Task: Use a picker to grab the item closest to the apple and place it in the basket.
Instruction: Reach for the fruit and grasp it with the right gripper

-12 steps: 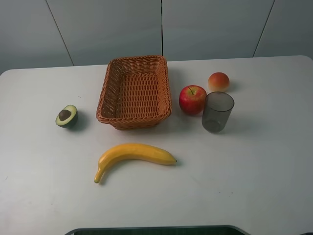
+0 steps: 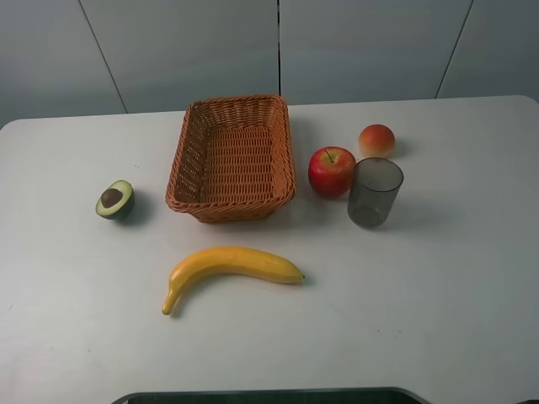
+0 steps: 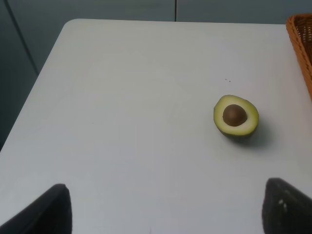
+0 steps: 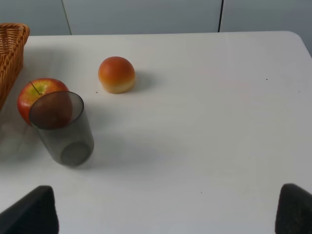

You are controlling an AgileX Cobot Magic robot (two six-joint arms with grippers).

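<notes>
A red apple [image 2: 331, 171] stands on the white table just right of the woven basket [image 2: 232, 157]. A dark translucent cup [image 2: 375, 192] stands upright right beside the apple, on its near right. A small orange-red fruit [image 2: 376, 140] sits just behind the apple to the right. In the right wrist view the cup [image 4: 62, 127] overlaps the apple [image 4: 39, 95] and the orange-red fruit [image 4: 116, 74] lies beyond. My right gripper [image 4: 163, 209] is open, well short of the cup. My left gripper [image 3: 165, 209] is open and empty, short of the avocado half [image 3: 236, 116].
An avocado half [image 2: 115, 199] lies left of the basket. A yellow banana [image 2: 227, 268] lies in front of the basket. The table's [image 2: 438, 320] left edge and rounded corner show in the left wrist view. Neither arm appears in the exterior high view.
</notes>
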